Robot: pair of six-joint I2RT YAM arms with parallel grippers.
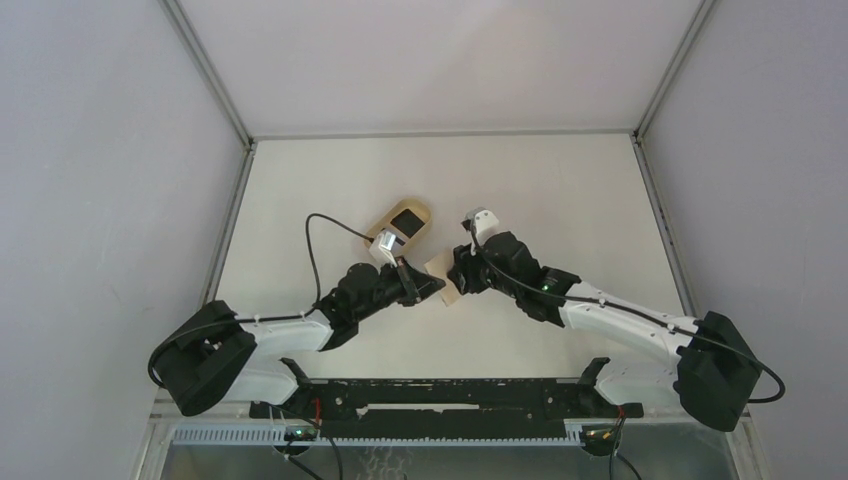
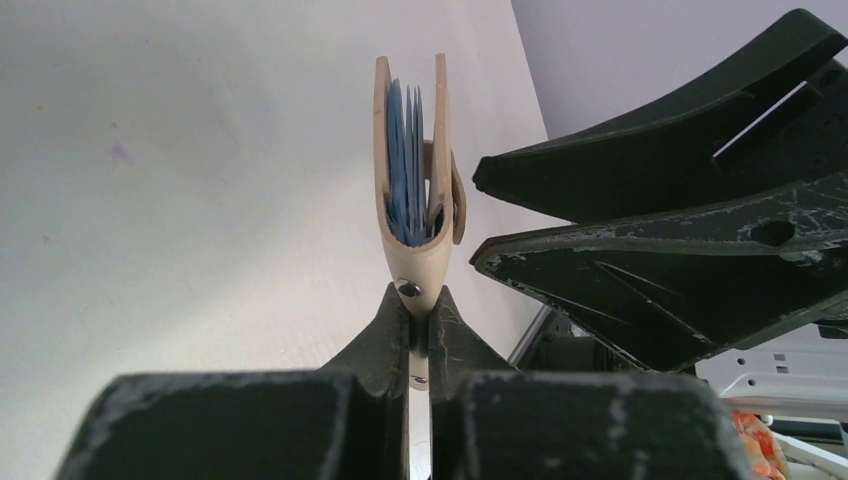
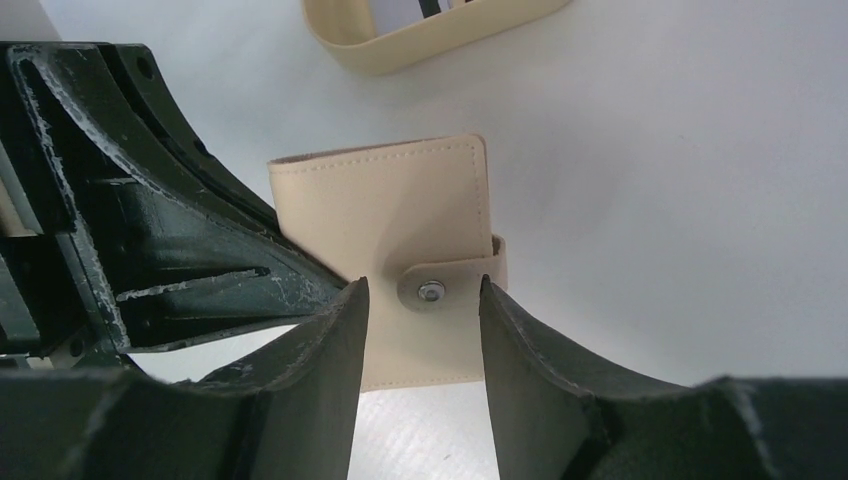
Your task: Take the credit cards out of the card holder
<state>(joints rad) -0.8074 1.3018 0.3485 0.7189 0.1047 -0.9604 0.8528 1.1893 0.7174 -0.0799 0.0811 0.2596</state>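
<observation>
Top external view: we see the two arms meet tip to tip over the white table (image 1: pixel 560 200), about midway across it.
Card holder: we find the tan card holder (image 1: pixel 441 273) between the two grippers, just in front of the beige oval tray (image 1: pixel 421 211).
Left gripper: the left gripper (image 1: pixel 428 287) is pressed together on one narrow end of the holder; in its own wrist view the two dark fingertips pinch the rounded tan end.
Holder's pose: from the left wrist we look at it edge-on, its two tan walls standing apart and its mouth gaping away from the camera.
Sleeves: the blue-grey plastic sleeves (image 2: pixel 405 170) are inside the holder, packed side by side between the two walls, only their thin edges showing.
Right gripper: the right gripper (image 1: pixel 457 272) is half open and closing, the snap tab between its fingers (image 3: pixel 320 380).
Right wrist view: we see the holder's flat tan face, with the snap tab (image 3: pixel 440 285) and its metal stud in the gap between the two fingers.
Snap: we cannot tell whether the tab is fastened.
Tray: a black card (image 1: pixel 405 221) lies inside it, well apart from the holder.
</observation>
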